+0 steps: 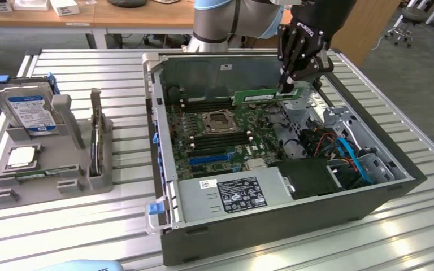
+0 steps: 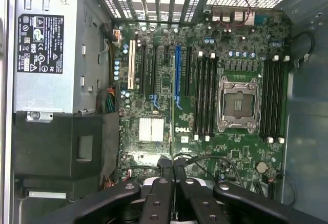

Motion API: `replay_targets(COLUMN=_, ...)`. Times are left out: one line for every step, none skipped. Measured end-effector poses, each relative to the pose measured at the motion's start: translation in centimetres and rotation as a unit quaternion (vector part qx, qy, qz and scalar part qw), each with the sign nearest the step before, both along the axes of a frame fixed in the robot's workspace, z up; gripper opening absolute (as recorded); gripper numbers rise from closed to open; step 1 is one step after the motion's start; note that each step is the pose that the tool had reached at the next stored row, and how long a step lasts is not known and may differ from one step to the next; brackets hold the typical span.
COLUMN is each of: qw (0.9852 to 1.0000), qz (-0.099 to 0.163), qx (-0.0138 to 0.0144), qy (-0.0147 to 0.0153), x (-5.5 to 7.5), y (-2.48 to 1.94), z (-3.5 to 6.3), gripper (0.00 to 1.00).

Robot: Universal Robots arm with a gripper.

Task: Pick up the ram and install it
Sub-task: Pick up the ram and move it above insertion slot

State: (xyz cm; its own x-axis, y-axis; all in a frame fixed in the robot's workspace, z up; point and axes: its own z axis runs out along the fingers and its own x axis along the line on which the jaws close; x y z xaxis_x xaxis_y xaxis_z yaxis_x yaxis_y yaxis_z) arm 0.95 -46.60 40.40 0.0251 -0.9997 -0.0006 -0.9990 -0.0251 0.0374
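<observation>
Ram [image 1: 259,96], light, stiff but likely fragile, sits clamped at its three-o'clock end in the end effector [image 1: 287,88]; edges seem safest to grip.

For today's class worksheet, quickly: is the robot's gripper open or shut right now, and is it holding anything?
Gripper: shut on the ram, holding it over the open computer case.
</observation>
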Motion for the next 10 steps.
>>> replay_targets(qw=1.0, qz=0.0, qx=0.0, qy=0.0, x=0.0, y=0.0, z=0.0, gripper=0.11)
replay_targets(qw=1.0, qz=0.0, qx=0.0, qy=-0.0003, x=-0.1, y=0.02, z=-0.02, gripper=0.11)
replay_targets(qw=1.0, qz=0.0, qx=0.0, qy=-0.001, x=-0.3, y=0.05, z=-0.03, gripper=0.11)
replay_targets(qw=1.0, qz=0.0, qx=0.0, qy=-0.0016, x=-0.5, y=0.08, z=-0.04, gripper=0.11)
replay_targets(qw=1.0, qz=0.0, qx=0.0, qy=-0.0024, x=-0.7, y=0.12, z=-0.04, gripper=0.11)
replay_targets(qw=1.0, qz=0.0, qx=0.0, qy=-0.0031, x=-0.9, y=0.15, z=-0.05, gripper=0.11)
replay_targets(qw=1.0, qz=0.0, qx=0.0, qy=-0.0039, x=-1.1, y=0.18, z=-0.06, gripper=0.11)
replay_targets(qw=1.0, qz=0.0, qx=0.0, qy=-0.0045, x=-1.4, y=0.21, z=-0.06, gripper=0.11)
replay_targets(qw=1.0, qz=0.0, qx=0.0, qy=-0.005, x=-1.6, y=0.24, z=-0.07, gripper=0.11)
replay_targets(qw=1.0, qz=0.0, qx=0.0, qy=-0.0052, x=-1.7, y=0.28, z=-0.07, gripper=0.11)
